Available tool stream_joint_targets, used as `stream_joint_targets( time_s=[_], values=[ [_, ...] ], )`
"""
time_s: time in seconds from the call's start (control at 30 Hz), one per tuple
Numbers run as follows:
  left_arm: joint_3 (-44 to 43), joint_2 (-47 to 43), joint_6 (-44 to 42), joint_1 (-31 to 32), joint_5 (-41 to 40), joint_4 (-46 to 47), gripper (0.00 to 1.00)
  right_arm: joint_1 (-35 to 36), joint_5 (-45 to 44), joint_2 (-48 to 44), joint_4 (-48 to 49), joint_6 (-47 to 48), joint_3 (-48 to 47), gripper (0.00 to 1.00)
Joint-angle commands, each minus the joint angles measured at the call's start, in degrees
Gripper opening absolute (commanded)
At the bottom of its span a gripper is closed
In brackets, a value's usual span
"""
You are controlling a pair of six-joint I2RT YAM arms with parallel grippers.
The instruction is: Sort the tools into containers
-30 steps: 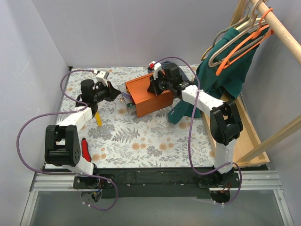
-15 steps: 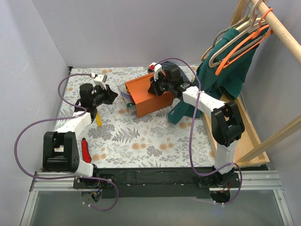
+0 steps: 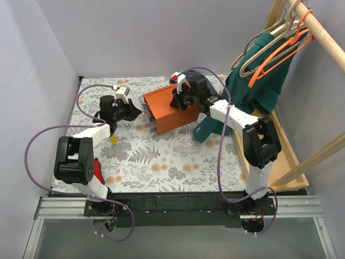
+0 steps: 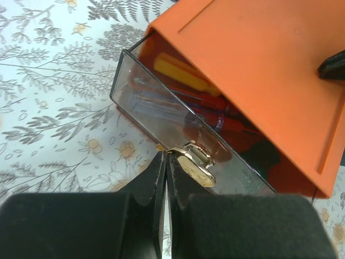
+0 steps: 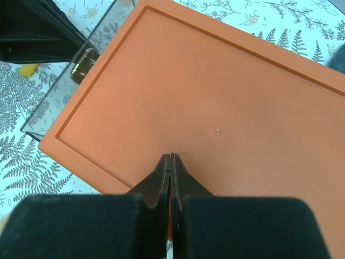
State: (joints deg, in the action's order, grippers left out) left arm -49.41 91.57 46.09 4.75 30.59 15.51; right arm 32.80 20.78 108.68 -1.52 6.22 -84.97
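The orange box [image 3: 171,109] stands with its clear plastic drawer partly open at the back middle of the table. In the left wrist view the clear drawer [image 4: 156,110] holds a yellow-handled screwdriver [image 4: 183,75] and red-handled tools [image 4: 218,108]. My left gripper [image 4: 166,156] is shut, its tips touching the clear drawer's wall beside a brass latch [image 4: 195,166]. My right gripper [image 5: 170,157] is shut and rests on the orange box's flat top [image 5: 215,91]. A yellow screwdriver [image 3: 113,139] lies on the table. A chunky red-handled tool [image 3: 98,171] lies by the left arm.
Green clothes [image 3: 259,86] and orange and grey hangers [image 3: 277,46] hang from a wooden rail at the right. A long wooden tray [image 3: 288,159] runs along the right edge. Grey walls close the left and back sides.
My left gripper has moved down at the clear drawer and its latch. The right gripper and the orange box have not moved.
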Motion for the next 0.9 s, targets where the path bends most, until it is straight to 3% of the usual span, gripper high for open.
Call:
stream_joint_targets(
  time_s=[0.0,0.23,0.3,0.37,0.4,0.47,0.67,0.87],
  values=[
    [-3.8,1.5,1.2,2.5,1.8,2.3,0.0,-0.3,-1.9,1.2,-8.8,1.1,2.7,0.01],
    [-8.6,6.4,4.0,4.6,0.9,2.2,0.0,-0.4,-1.6,0.9,-8.8,1.2,3.7,0.01],
    [-9.5,7.1,7.2,4.6,-5.8,-0.9,0.02,-0.4,-1.7,0.7,-8.6,1.2,3.9,0.01],
    [-10.8,7.5,10.7,4.6,-14.4,-5.3,0.26,-0.4,-1.8,0.7,-8.5,1.3,4.1,0.01],
    [-10.7,7.4,13.9,4.6,-19.6,-8.7,0.43,-0.4,-2.0,0.7,-8.5,1.3,4.3,0.01],
    [-9.5,7.0,14.9,4.5,-20.0,-9.4,0.51,-0.4,-2.1,0.7,-8.5,1.3,4.4,0.01],
    [-6.4,7.5,20.3,4.6,-13.5,-7.0,0.5,-0.5,-1.8,1.0,-8.1,1.0,4.6,0.01],
    [-8.2,11.2,21.8,4.7,-13.4,-5.9,0.49,-0.5,-2.0,1.2,-8.1,0.9,4.8,0.01]
  ],
)
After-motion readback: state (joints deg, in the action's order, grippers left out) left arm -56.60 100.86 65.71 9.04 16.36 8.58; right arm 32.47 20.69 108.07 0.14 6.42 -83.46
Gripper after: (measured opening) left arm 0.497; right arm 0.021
